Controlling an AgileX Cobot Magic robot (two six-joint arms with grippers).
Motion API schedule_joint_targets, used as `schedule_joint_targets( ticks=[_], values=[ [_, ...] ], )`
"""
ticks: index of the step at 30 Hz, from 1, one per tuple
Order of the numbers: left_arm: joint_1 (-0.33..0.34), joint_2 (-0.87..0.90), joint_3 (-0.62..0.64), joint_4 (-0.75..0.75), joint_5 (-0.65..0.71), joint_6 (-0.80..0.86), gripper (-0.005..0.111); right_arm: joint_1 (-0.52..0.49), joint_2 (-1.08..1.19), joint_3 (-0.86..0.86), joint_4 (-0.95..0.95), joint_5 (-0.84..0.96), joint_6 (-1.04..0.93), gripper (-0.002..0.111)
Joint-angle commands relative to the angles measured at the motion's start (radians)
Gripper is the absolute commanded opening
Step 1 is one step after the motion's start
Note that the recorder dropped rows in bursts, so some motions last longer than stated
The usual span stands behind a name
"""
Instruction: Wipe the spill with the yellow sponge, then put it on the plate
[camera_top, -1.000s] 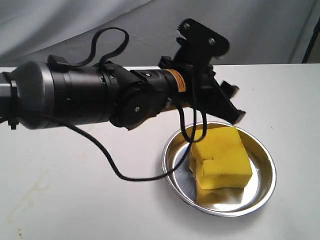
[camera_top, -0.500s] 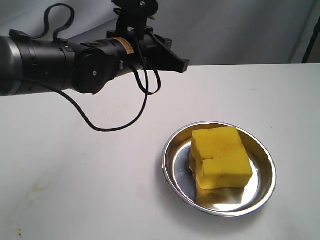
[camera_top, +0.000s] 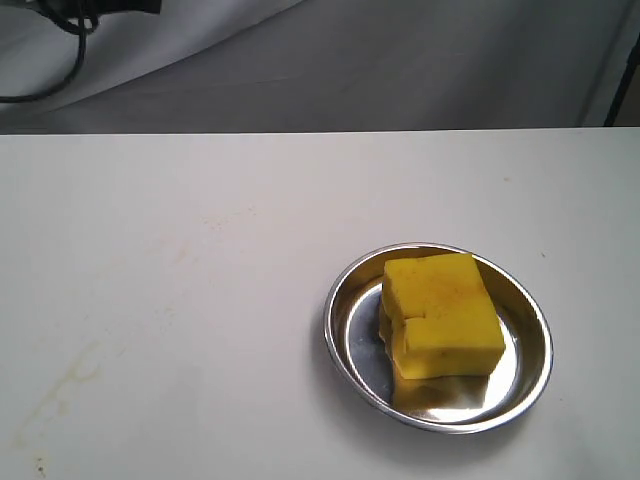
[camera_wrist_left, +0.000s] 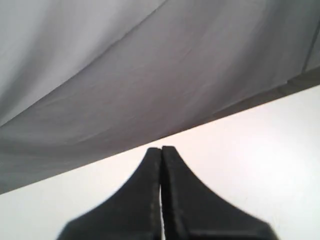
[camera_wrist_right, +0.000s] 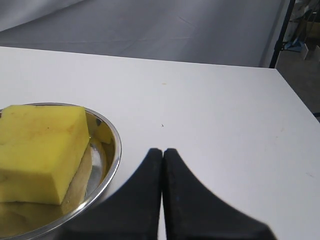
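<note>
As shown from each wrist, pressed tight together and pinching nothing: left fingers (camera_wrist_left: 155, 159), right fingers (camera_wrist_right: 156, 159). Resting inside plate (camera_top: 328, 325) on white bench (camera_top: 200, 300): yellow sponge (camera_top: 440, 305), near right fingers, touched by neither.

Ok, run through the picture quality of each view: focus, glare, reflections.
Exterior view: evenly lit and sharp; the plate mirrors the yellow sponge as a yellow patch on its inside. Left wrist view: the shut left gripper is a soft dark shape, and the table is washed out near white. Right wrist view: the shut right gripper is blurred up close, the sponge crisper.
</note>
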Motion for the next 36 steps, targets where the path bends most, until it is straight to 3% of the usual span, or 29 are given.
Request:
schedule_joint_targets(
  ticks=[1,7,15,25,36],
  values=[
    [0.007,-0.031,-0.108,0.161,0.255,-0.091,0.000,0.001,-0.007,0.004,0.004,-0.001,-0.003,0.000],
    [0.007,-0.096,-0.134,0.353,0.400,-0.190,0.000,0.001,-0.007,0.004,0.004,-0.001,-0.003,0.000],
    [0.007,-0.250,-0.081,0.317,0.417,-0.190,0.000,0.001,-0.007,0.004,0.004,-0.001,-0.001,0.000],
    [0.007,-0.491,0.192,0.318,0.367,-0.182,0.000,0.001,-0.007,0.004,0.004,-0.001,-0.001,0.000],
    [0.007,-0.824,0.510,0.198,0.224,-0.207,0.000,0.001,-0.007,0.004,0.004,-0.001,-0.001,0.000]
  ],
)
